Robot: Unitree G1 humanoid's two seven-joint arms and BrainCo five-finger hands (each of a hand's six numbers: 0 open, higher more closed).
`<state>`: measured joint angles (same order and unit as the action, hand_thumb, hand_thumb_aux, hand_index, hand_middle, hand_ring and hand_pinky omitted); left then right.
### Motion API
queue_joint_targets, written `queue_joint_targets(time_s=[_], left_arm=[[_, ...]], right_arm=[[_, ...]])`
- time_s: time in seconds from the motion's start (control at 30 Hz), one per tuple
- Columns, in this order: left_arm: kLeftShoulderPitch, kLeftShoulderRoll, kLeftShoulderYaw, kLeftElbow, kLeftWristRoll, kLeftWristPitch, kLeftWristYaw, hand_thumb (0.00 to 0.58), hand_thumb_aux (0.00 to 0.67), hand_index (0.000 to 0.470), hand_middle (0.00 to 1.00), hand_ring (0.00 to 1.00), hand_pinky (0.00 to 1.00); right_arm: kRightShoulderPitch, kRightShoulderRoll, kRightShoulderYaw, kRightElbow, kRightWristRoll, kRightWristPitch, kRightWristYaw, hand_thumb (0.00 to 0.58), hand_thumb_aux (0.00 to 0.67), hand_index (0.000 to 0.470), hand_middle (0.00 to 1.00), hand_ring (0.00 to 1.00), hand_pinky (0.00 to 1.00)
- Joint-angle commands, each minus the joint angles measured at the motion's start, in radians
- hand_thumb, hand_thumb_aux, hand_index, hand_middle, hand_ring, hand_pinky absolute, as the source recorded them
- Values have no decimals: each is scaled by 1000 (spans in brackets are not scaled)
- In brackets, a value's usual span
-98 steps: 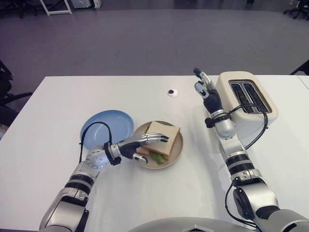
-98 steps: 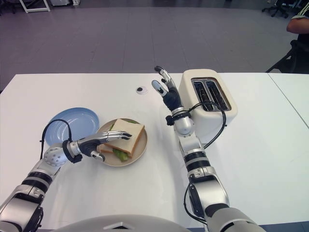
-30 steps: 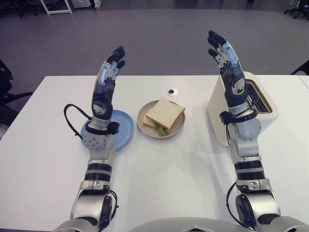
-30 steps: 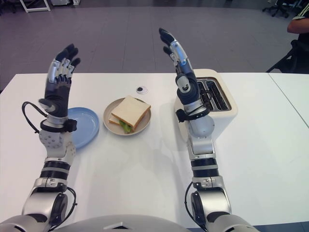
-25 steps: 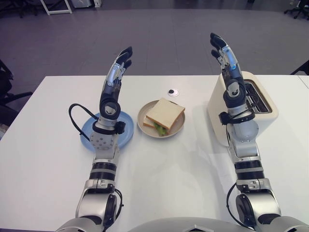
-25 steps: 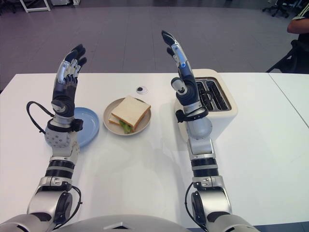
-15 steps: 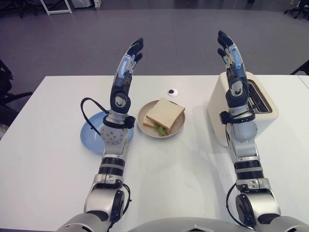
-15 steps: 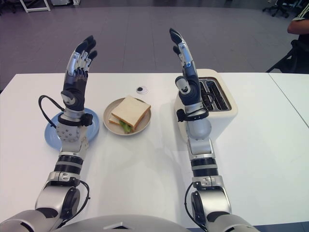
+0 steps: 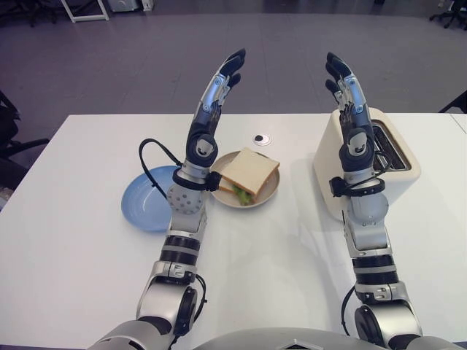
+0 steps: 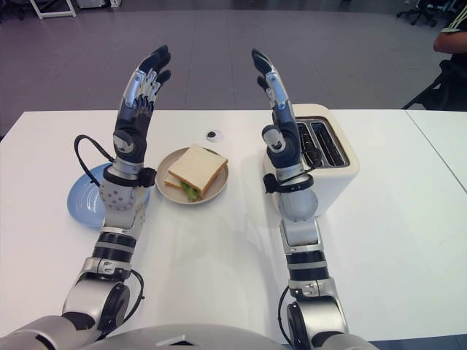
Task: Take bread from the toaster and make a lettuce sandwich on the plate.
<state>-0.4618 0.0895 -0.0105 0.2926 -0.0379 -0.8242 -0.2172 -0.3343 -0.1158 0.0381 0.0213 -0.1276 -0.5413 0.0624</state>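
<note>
Both arms stand upright over the near table; the left hand [image 9: 210, 111] and right hand [image 9: 349, 109] are flat, fingers straight, holding nothing, probably kept clear because the job looks done; beyond, the sandwich [image 9: 249, 172] lies assembled on the tan plate [image 9: 268, 192], beside the blue plate [image 9: 142, 204]; the toaster [image 9: 398, 164] slots look empty.

Office or lab room: grey carpet floor [image 9: 277, 65] beyond the left hand [image 9: 211, 109] and right hand [image 9: 349, 102], castor chairs [image 10: 417, 11] far behind the right hand, cable grommet [image 9: 261, 139] in the white table [image 9: 73, 240] between the hands.
</note>
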Motion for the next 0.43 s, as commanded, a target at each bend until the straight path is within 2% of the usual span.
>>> queue_joint_targets(time_s=[0.03, 0.43], left_arm=[[33, 18, 5, -15, 7, 18, 1, 0, 0, 0, 0, 0, 0], [38, 24, 17, 2, 7, 16, 16, 0, 0, 0, 0, 0, 0]], right_arm=[[30, -3, 14, -1, 4, 7, 15, 0, 0, 0, 0, 0, 0], [19, -4, 28, 20, 2, 10, 26, 0, 0, 0, 0, 0, 0]])
